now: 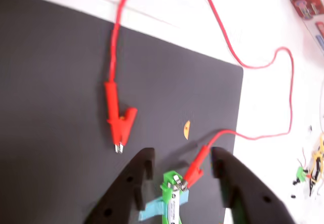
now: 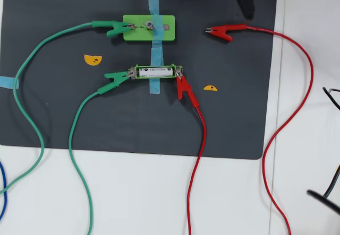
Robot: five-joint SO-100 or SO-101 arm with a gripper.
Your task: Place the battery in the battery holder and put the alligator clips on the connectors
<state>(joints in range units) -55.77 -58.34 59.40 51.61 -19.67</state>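
Your gripper [image 1: 182, 169] hangs empty, jaws spread wide, away from the red clip [image 1: 194, 172] already biting the battery holder [image 2: 155, 72], where the battery [image 2: 156, 72] sits seated. Three clips look attached, so the loose red clip [image 2: 223, 31] seems the remaining step: you'd grasp it and carry it to the light-green block [image 2: 149, 27], whose right end is bare.

open mat [image 2: 48, 113] beside clipped battery holder [image 2: 155, 71]
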